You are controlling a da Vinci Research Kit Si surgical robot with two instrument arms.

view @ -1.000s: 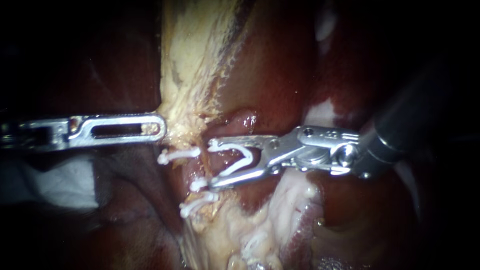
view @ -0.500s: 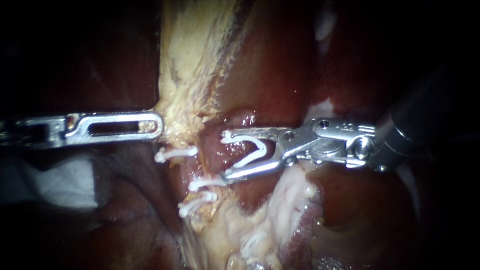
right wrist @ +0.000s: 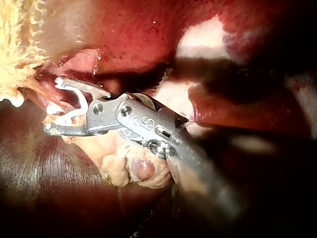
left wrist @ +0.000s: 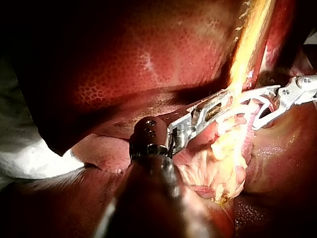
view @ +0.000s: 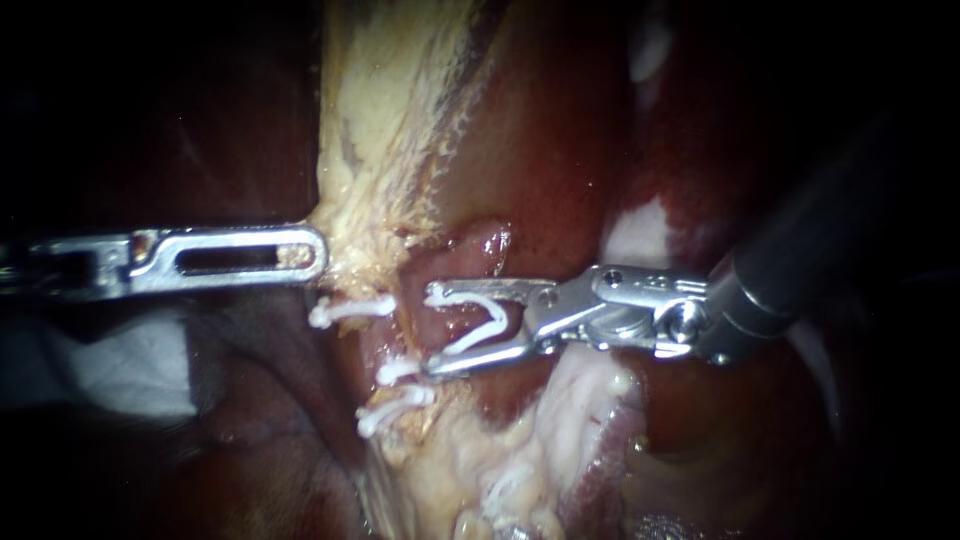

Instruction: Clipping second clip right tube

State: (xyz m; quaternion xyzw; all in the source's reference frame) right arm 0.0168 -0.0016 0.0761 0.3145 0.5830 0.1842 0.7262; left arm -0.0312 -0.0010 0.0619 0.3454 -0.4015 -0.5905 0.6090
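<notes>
The left instrument ends in a flat, bright-steel tool with a rounded end and one long slot. Behind it sits a blockier steel hinge. Its shaft is dark and round, capped by a dark collar with two small screw heads. The right instrument has a dark grey tubular shaft and a polished steel wrist with round pins, small holes and faint stamped marks. Its tool is two thin steel jaws, each narrow and slightly hooked at the end.

White cloth shows at left under the tissue; dark liver lobe lies directly on it, overlapping its edge.
</notes>
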